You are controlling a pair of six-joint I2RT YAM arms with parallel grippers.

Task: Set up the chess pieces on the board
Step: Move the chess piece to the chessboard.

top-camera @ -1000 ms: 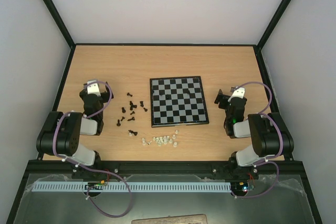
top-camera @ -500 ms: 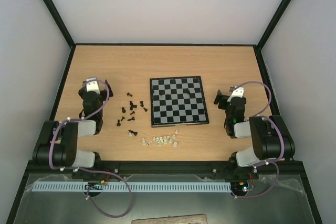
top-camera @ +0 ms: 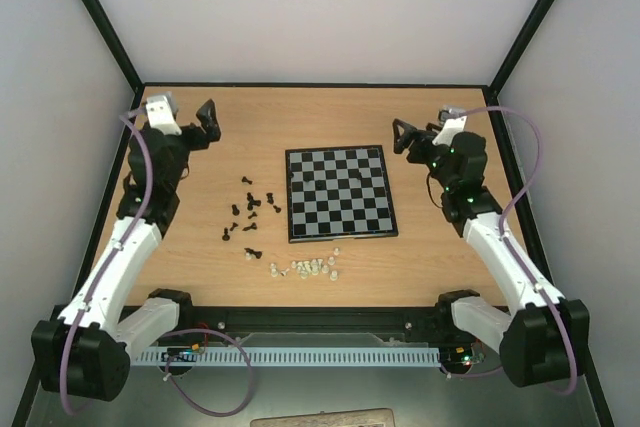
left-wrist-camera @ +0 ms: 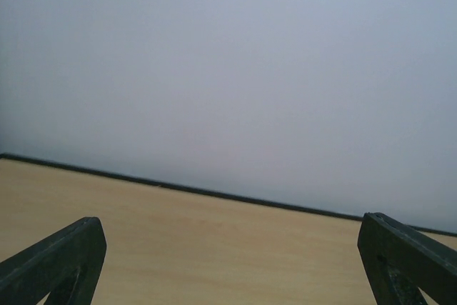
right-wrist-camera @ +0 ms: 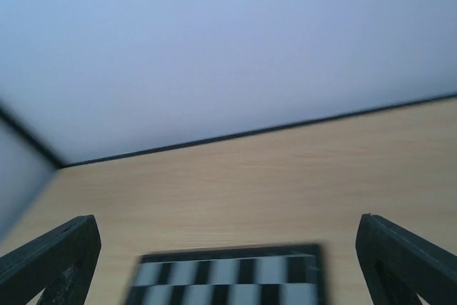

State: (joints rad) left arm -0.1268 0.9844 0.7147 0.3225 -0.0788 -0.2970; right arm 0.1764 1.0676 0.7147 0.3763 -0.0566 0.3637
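The board [top-camera: 338,193] lies flat mid-table, checkered black and pale grey with a black rim. The black chess pieces [top-camera: 250,209] are scattered on the wood to its left, some tipped over. My left gripper [top-camera: 207,120] hangs raised over the far left of the table, well behind the pieces, open and empty. In the left wrist view its fingertips [left-wrist-camera: 68,258] frame only bare wood and the back wall. My right gripper [top-camera: 402,136] hovers raised off the board's far right corner, open and empty. The right wrist view shows the board's far edge [right-wrist-camera: 228,274] between its wide-apart fingers [right-wrist-camera: 407,262].
Several whitish translucent chessmen [top-camera: 305,268] lie in a loose row in front of the board's near edge. White walls with black frame posts [top-camera: 100,27] close in the table on three sides. The arm bases and a cable rail [top-camera: 250,355] sit along the near edge.
Both arms have unfolded from their low rest poses and stretched up and toward the back of the table. Both grippers stay open. The pieces and board have not moved.
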